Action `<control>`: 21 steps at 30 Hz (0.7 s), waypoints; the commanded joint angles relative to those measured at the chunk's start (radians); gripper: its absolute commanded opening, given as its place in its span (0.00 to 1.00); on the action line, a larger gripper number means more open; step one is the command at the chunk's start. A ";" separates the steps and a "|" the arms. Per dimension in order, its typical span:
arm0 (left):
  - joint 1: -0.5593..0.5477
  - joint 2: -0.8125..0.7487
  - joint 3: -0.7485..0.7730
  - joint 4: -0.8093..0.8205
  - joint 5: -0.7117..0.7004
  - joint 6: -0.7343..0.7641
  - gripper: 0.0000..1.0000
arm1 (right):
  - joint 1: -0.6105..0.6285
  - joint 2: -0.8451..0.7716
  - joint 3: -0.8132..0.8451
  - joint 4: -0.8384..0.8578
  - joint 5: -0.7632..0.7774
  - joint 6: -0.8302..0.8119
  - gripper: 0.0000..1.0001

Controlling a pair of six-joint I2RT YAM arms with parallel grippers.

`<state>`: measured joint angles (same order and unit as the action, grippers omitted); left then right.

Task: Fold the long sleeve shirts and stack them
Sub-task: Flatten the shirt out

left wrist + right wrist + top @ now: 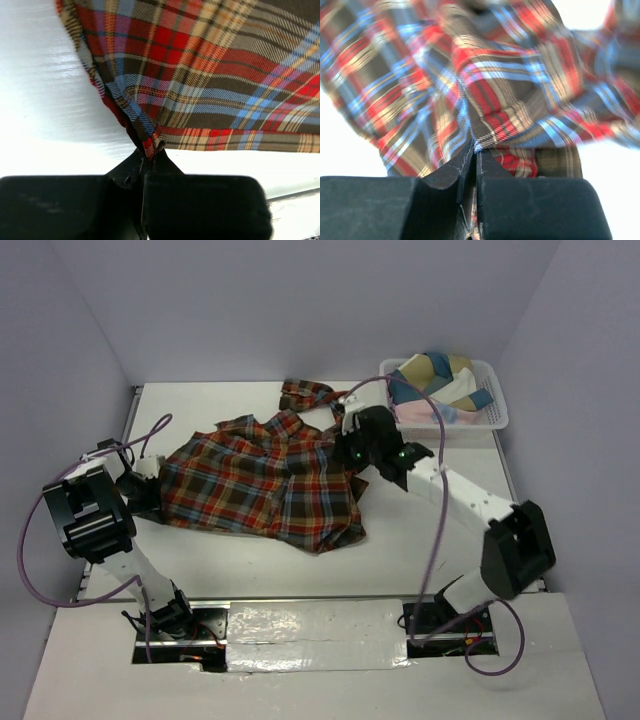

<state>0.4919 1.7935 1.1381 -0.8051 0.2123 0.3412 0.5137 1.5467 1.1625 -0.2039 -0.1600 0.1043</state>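
A red, brown and blue plaid long sleeve shirt [265, 480] lies spread across the middle of the white table [430, 550], one sleeve [305, 393] trailing toward the back. My left gripper [150, 472] is shut on the shirt's left edge; in the left wrist view the plaid cloth [210, 70] is pinched between the black fingertips [150, 152]. At the shirt's right side, my right gripper [350, 452] is shut on it too. In the right wrist view a fold of plaid cloth [485, 95] bunches right at the closed fingertips [476, 150].
A white slotted basket [495, 410] stands at the back right corner, filled with folded cloth in blue, tan and pink [440, 380]. Purple walls close the table in on the left, back and right.
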 commanded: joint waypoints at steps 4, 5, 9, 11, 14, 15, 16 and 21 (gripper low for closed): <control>-0.003 0.029 0.028 0.009 0.016 -0.014 0.00 | 0.259 -0.236 -0.197 -0.066 0.031 -0.232 0.10; -0.003 0.032 0.029 0.009 0.013 -0.011 0.00 | 0.313 -0.252 -0.214 -0.078 0.039 -0.238 0.12; -0.003 0.040 0.038 0.015 0.002 -0.011 0.00 | 0.333 -0.267 -0.274 -0.113 0.039 -0.201 0.60; -0.004 0.046 0.045 0.014 0.001 -0.014 0.00 | 0.325 -0.244 -0.239 -0.159 0.103 -0.109 0.67; -0.006 0.041 0.043 0.017 0.001 -0.011 0.00 | 0.240 -0.301 -0.259 -0.181 0.082 0.081 0.72; -0.007 0.038 0.040 0.017 -0.004 -0.010 0.00 | 0.150 -0.325 -0.280 -0.172 0.058 0.133 0.73; -0.007 0.037 0.034 0.018 -0.011 -0.008 0.00 | 0.102 -0.376 -0.332 -0.164 0.033 0.237 0.67; -0.010 0.029 0.025 0.024 -0.025 -0.004 0.00 | -0.030 -0.459 -0.470 -0.195 0.033 0.377 0.27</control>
<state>0.4858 1.8183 1.1606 -0.7975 0.2020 0.3355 0.4892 1.1213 0.7486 -0.3676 -0.1108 0.3336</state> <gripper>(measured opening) 0.065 0.300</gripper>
